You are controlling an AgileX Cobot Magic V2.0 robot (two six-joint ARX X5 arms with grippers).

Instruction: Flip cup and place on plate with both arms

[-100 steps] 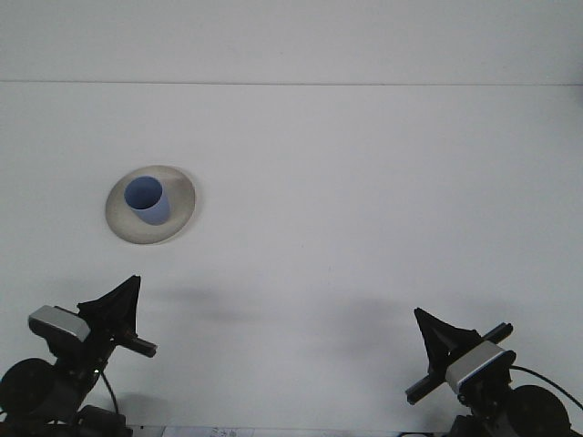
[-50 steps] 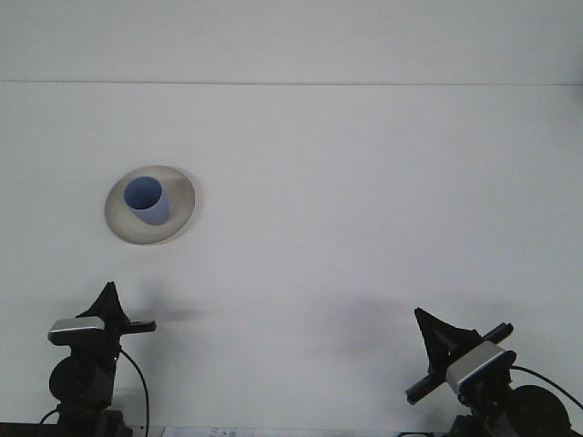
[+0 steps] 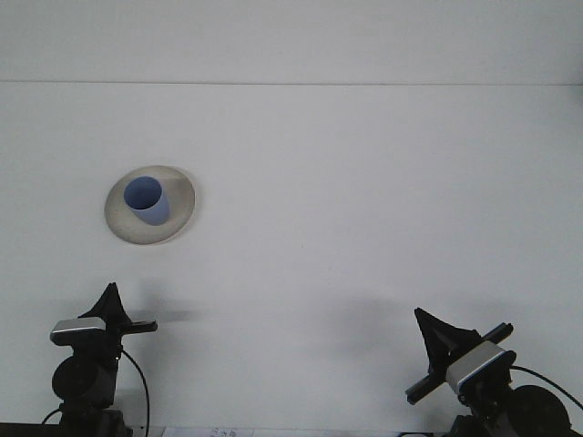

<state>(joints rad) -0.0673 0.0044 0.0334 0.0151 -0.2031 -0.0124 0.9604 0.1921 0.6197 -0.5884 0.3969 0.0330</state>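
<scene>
A blue cup (image 3: 148, 200) stands upright, mouth up, on a pale round plate (image 3: 178, 208) at the left of the white table. My left gripper (image 3: 109, 300) is low at the front left, well short of the plate, with nothing in it. My right gripper (image 3: 430, 330) is raised at the front right, far from the cup, also holding nothing. Both point away from the camera, so the gap between their fingers is hidden.
The white table (image 3: 364, 200) runs back to a far edge (image 3: 291, 84) near the top of the view. Nothing else lies on it besides the plate and cup.
Over the last second the left arm swung from a tilted pose to pointing straight ahead and drew slightly right; in the last half second it barely moved. The right arm, cup and plate stayed still.
</scene>
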